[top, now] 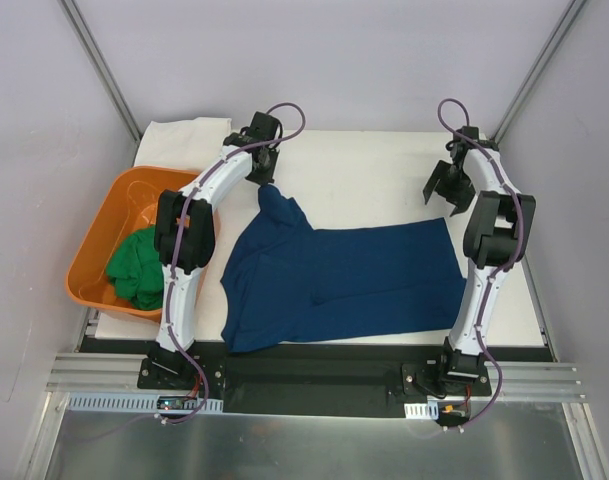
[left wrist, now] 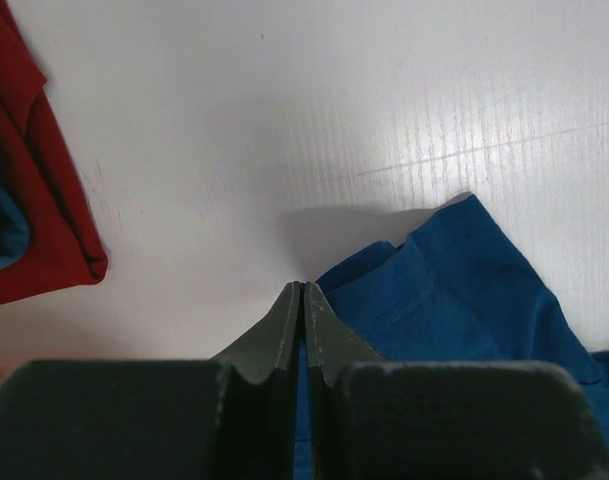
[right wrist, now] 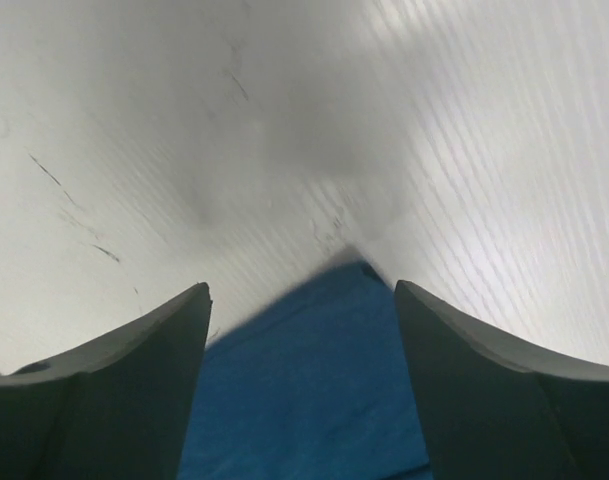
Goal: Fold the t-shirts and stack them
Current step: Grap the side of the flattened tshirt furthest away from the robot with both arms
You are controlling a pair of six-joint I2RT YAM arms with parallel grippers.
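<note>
The left gripper (top: 268, 183) pinches the navy t-shirt (top: 354, 285) at its far-left edge (cloth drawn up in a peak) while the right gripper (top: 446, 188), fingers spread, hovers above its far-right corner.

The navy blue cloth t-shirt (top: 344, 285) is soft, matt and lightly creased. The crumpled green cloth t-shirt (top: 136, 268) looks equally dull. The orange plastic tub (top: 84, 252) is smooth and glossy. The white desk (top: 364, 180) shows fine ribbing, a faint sheen and small scuffs. The left hand (left wrist: 302, 290) and right hand (right wrist: 301, 287) have dark, matt, hard-looking fingers.
</note>
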